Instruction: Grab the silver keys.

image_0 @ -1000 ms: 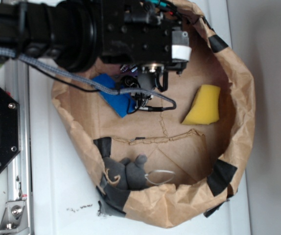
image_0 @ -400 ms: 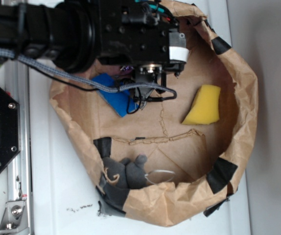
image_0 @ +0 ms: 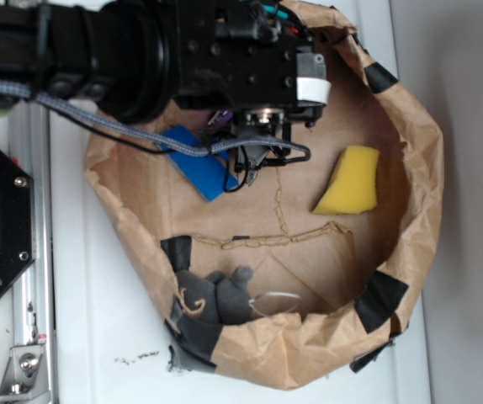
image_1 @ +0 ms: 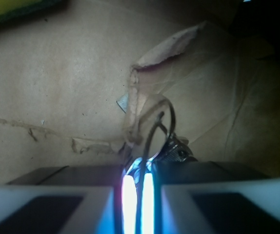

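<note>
Jaws are seen nearly together in the wrist view, two white pads [image_1: 57, 195] with only a narrow bright slit between them, and a dark wire ring is pinched in that slit. Gripper [image_1: 139, 192] fills the bottom edge of the frame. The silver keys [image_1: 178, 148] are seen just above the right pad, at lower centre — a small shiny cluster touching the ring, which arches upward from the slit. Their long axis cannot be told; too little metal shows. In the exterior view the black arm [image_0: 140, 50] is stretched from the upper left across the paper bag [image_0: 410, 210], its head held over the bag floor between the blue block [image_0: 195, 160] and the yellow sponge [image_0: 351, 181].
</note>
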`<act>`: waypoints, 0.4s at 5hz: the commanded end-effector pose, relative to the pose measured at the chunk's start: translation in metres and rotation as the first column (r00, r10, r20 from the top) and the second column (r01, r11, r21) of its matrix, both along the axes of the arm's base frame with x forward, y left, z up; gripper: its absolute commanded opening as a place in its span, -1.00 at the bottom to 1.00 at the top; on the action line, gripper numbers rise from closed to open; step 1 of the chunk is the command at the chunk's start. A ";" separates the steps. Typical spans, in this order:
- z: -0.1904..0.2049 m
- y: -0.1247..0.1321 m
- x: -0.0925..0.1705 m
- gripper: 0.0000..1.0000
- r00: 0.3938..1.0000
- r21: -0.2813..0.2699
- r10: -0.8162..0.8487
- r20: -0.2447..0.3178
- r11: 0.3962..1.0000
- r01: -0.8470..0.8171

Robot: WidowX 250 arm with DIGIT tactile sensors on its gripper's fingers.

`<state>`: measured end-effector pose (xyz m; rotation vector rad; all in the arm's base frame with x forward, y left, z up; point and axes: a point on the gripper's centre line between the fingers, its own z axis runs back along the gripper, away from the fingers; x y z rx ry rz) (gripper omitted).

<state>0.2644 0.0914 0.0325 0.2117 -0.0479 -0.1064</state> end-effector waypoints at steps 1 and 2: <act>0.051 -0.013 0.005 -1.00 0.999 -0.043 0.044 -0.009 0.998 -0.045; 0.102 -0.055 -0.008 -1.00 0.996 -0.187 0.046 -0.072 0.981 -0.059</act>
